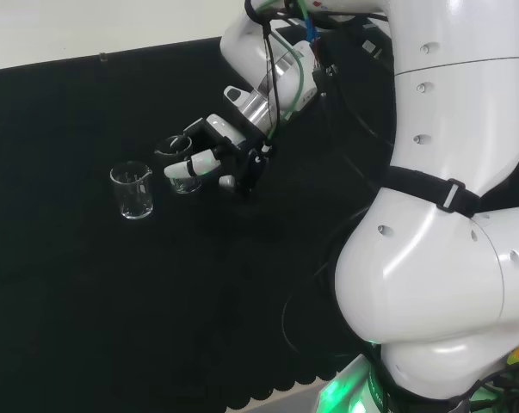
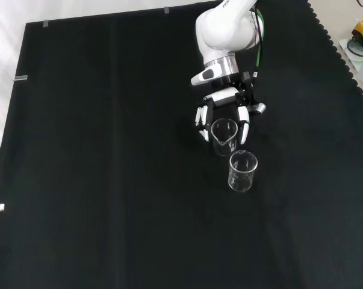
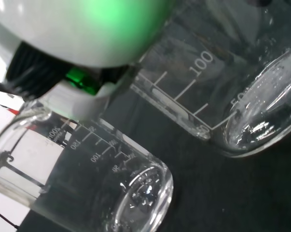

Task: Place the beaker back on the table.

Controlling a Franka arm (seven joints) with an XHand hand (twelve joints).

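From the front, the hand (image 2: 224, 108) hangs low over the black cloth (image 2: 109, 180), reaching in from the far side, and its fingers (image 2: 244, 125) curl down on both sides of a clear glass beaker (image 2: 224, 137), wrapped around its upper wall. That beaker stands upright directly below the palm, its spouted rim open between the fingers; I cannot tell whether its base rests on the cloth. A second beaker (image 2: 242, 171), also clear and upright, stands on the cloth just nearer and a little to the right, beside the held one and free of the hand.

Looking over the arm, the hand (image 1: 220, 148) is left of the big white links, its white fingertips (image 1: 183, 169) closed around the beaker (image 1: 184, 179), with the second beaker (image 1: 132, 190) just to its left.

The wrist camera shows both glasses close up, the beaker (image 3: 217, 87) and the second beaker (image 3: 82, 179), both marked with measuring lines.
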